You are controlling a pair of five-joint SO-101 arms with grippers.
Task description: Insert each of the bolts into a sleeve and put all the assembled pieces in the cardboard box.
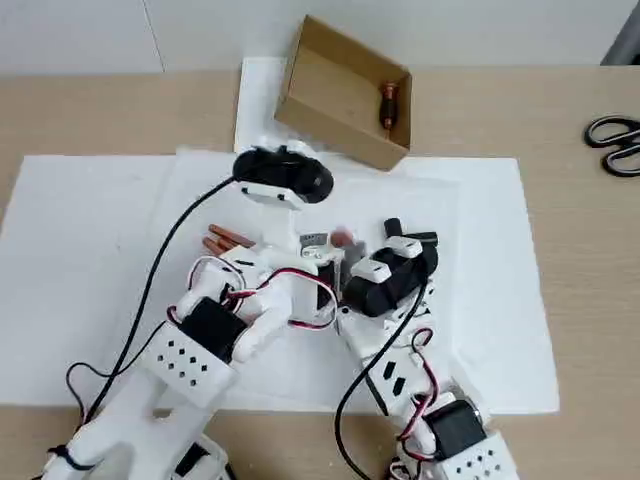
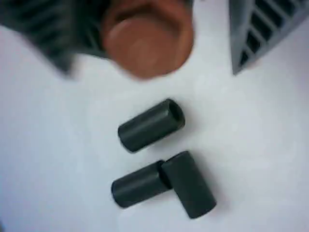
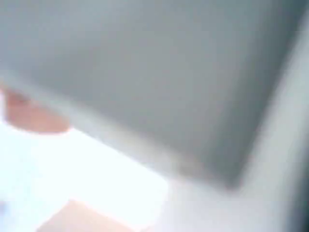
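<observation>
High view: cardboard box [image 1: 335, 133] at 12 o'clock is holding one assembled piece [image 1: 388, 105], and loose bolts [image 1: 228, 240] are lying around 9 o'clock. Left wrist: a bolt [image 2: 147, 38] is held up above three empty sleeves [image 2: 151, 124], so I'm guessing plenty is left. Can't tell if the left fingers [image 2: 260, 34] are gripping it. Right wrist: not telling me the right arm [image 1: 395, 275] grip either.

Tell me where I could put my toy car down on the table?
The white paper is bare on its left, between its edge and the black cable, and on its right, between the arms and the scissors. The middle is crowded: both arms, bolts and sleeves.
</observation>
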